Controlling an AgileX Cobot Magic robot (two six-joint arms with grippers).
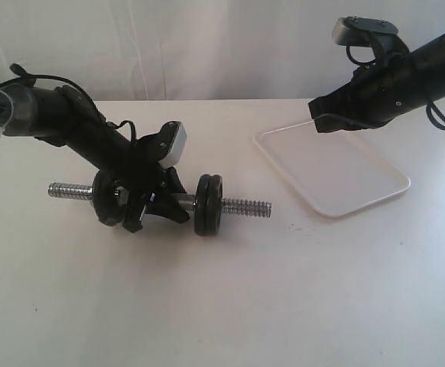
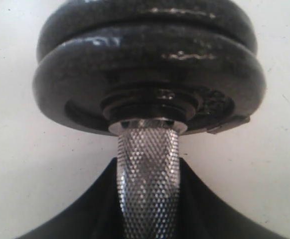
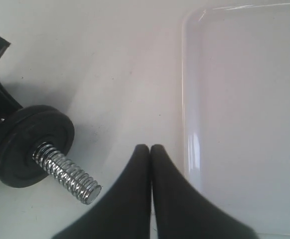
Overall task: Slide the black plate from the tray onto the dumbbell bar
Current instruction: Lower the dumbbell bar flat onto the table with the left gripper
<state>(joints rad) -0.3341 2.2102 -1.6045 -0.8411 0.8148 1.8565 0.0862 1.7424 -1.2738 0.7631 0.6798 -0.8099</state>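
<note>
White bench [image 1: 222,306] holds the dumbbell bar [image 1: 245,207], lying flat, its ends pointing left and right. The black plate [image 1: 209,204] sits on it, off the tray [image 1: 337,172]. Left fingers [image 2: 80,219] pinch the bar; right fingers [image 3: 135,199] are pressed together.

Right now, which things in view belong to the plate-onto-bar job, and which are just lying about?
Job: dumbbell bar; black plate, on the bar; tray; left tool, gripping the bar; right tool, shut.
Just there: table; plate at the bar's other end.
</note>
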